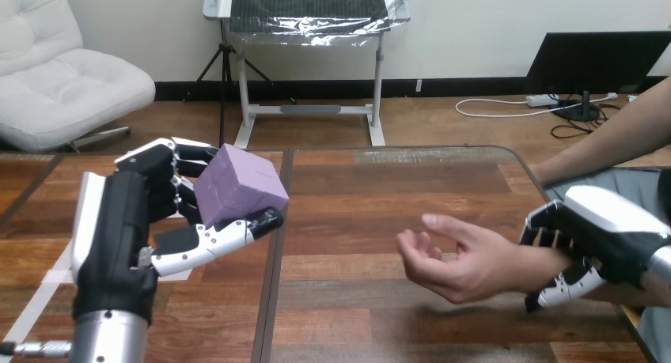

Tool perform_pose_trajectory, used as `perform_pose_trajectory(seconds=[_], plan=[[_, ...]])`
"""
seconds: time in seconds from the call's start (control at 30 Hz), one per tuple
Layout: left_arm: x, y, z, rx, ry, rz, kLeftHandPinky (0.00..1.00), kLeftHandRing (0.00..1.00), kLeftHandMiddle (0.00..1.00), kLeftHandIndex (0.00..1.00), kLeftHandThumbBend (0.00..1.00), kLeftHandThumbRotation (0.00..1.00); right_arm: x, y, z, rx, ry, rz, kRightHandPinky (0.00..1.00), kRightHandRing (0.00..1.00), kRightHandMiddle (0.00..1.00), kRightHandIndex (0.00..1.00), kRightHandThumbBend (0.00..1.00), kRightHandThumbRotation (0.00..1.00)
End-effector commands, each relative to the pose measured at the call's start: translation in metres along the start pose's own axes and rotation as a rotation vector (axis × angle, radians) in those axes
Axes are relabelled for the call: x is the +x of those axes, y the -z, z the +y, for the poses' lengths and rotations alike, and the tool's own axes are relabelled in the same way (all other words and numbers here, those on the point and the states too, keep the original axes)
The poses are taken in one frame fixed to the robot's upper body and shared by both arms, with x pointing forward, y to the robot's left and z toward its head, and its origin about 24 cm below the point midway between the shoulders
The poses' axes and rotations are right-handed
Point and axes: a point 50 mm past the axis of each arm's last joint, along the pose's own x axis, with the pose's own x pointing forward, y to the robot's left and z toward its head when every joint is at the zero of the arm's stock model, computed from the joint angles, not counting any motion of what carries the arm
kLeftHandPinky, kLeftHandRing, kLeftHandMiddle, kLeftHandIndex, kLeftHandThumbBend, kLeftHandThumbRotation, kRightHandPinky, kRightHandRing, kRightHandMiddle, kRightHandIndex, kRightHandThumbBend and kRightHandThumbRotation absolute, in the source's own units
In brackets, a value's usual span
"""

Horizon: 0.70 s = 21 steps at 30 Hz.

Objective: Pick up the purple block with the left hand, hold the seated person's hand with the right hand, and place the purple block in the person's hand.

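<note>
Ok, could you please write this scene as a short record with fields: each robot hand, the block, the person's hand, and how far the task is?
left hand: fingers and thumb curled round the purple cube-shaped block
block: lifted off the wooden table, tilted
right hand: fingers and thumb curled round the person's wrist
person's hand: palm up, fingers loosely curled, nothing in it
block and person's hand: apart
task state: block picked up, not yet placed

The purple block looked matt and smooth-faced. The worktop was grained wood planking with a slight sheen. The left hand was matt black plastic with glossy white shells, the right hand likewise. The left forearm was brushed silver metal.
</note>
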Motion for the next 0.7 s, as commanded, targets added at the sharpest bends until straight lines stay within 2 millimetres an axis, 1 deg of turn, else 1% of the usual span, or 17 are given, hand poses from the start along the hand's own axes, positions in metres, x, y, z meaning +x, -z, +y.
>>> perform_pose_trajectory(seconds=[0.0,0.37,0.67], plan=[[0.016,-0.006,0.001,-0.002,-0.004,-0.076,0.22,0.29,0.34,0.38,0.59,0.0,0.013,-0.021,0.008,0.055,0.007,-0.081,0.35,0.4,0.46,0.51,0.85,0.08],[0.031,0.005,-0.004,0.014,0.005,-0.055,0.23,0.3,0.36,0.4,0.62,0.0,0.01,-0.028,-0.002,0.079,0.072,-0.118,0.36,0.42,0.46,0.51,0.85,0.08],[0.043,0.012,-0.008,0.009,0.029,-0.038,0.25,0.32,0.37,0.41,0.63,0.0,0.01,-0.035,-0.004,0.099,0.095,-0.148,0.38,0.43,0.47,0.51,0.84,0.09]])
